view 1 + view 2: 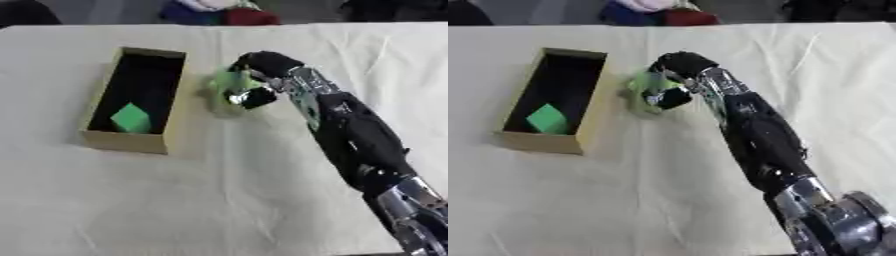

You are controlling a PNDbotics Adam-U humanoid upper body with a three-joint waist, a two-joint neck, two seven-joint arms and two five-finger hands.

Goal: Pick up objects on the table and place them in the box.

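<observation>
while the right arm reached in from the lower right, the scene stood thus:

right hand: the hand lay just right of the box, its fingers curled round a light green object, so it was closed on that piece and not spread.

green object: the object sat inside the hand's curl, near the box's right wall and outside it; its shape could not be made out, and whether it touched the table could not be told.

box: the box was a tan, oblong, open-topped tray with a dark inside, standing on the table left of the hand, its long side running away from the robot.

block: a green block lay in the box, at its near end, tilted so one corner pointed away.

table: the table was covered with a pale, creased cloth.

arm: the arm was black with silver joints, crossing the table's right half.

left hand: it showed in neither view.
</observation>
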